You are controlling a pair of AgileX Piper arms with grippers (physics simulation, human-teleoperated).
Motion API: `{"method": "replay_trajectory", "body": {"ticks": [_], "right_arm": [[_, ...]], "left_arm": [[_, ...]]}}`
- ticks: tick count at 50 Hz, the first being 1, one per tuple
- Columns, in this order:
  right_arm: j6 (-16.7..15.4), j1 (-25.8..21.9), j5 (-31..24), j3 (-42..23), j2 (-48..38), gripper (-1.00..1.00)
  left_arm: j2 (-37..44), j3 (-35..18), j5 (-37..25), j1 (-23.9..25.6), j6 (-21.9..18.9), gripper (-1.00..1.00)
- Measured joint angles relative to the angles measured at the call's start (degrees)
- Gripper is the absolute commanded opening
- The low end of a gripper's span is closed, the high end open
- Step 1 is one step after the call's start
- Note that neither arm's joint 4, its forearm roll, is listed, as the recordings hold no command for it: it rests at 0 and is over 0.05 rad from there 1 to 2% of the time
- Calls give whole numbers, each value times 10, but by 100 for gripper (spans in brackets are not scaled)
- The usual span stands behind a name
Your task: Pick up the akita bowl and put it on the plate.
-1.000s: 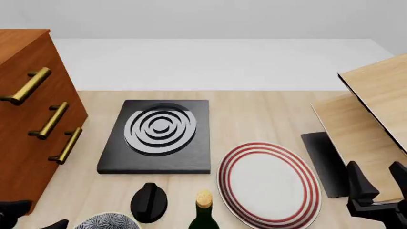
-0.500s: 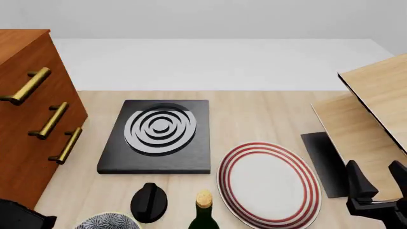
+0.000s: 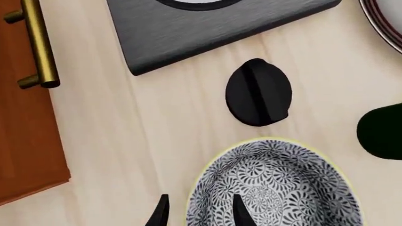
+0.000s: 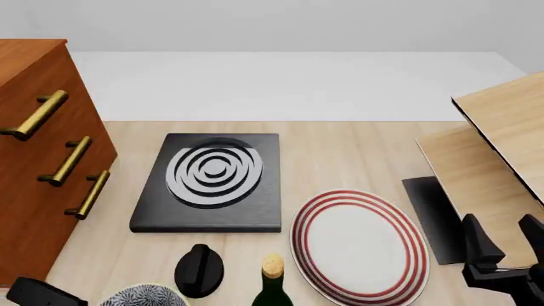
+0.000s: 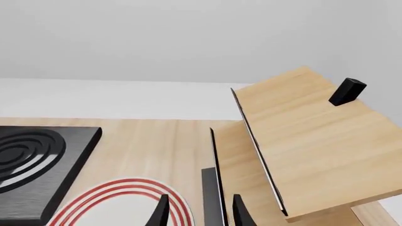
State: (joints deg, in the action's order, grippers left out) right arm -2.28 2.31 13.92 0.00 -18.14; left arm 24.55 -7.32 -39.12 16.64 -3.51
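Akita bowl (image 3: 273,188), deep, black-and-white floral, yellowish rim: straddled at its rim by spread left gripper (image 3: 198,212), unpinched. Risk of tipping against dark green bottle (image 3: 381,133) or black oval knob (image 3: 258,92) while crossing to red-ringed white plate (image 4: 358,245). Right gripper (image 5: 198,212) spread, idle.

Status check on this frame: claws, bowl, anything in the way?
Left claw open, straddling akita bowl rim. Right claw open, idle beyond plate. Bowl on table, not lifted. Wine bottle stands between bowl and plate.
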Motion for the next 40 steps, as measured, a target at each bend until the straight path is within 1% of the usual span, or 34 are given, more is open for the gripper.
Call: {"method": "replay_trajectory", "body": {"ticks": [12,22,30,31,40], "right_arm": [[-2,0,1,0,-2,100],[-3,0,8,0,-10,100],[-4,0,15,0,-18,100],[-5,-1,17,0,-19,100],[-6,-1,26,0,-30,100]], "left_arm": [[22,29,41,0,7,100],[55,53,88,3,15,100],[79,61,115,4,23,100],[80,61,117,5,24,-100],[75,61,116,8,40,-100]]}}
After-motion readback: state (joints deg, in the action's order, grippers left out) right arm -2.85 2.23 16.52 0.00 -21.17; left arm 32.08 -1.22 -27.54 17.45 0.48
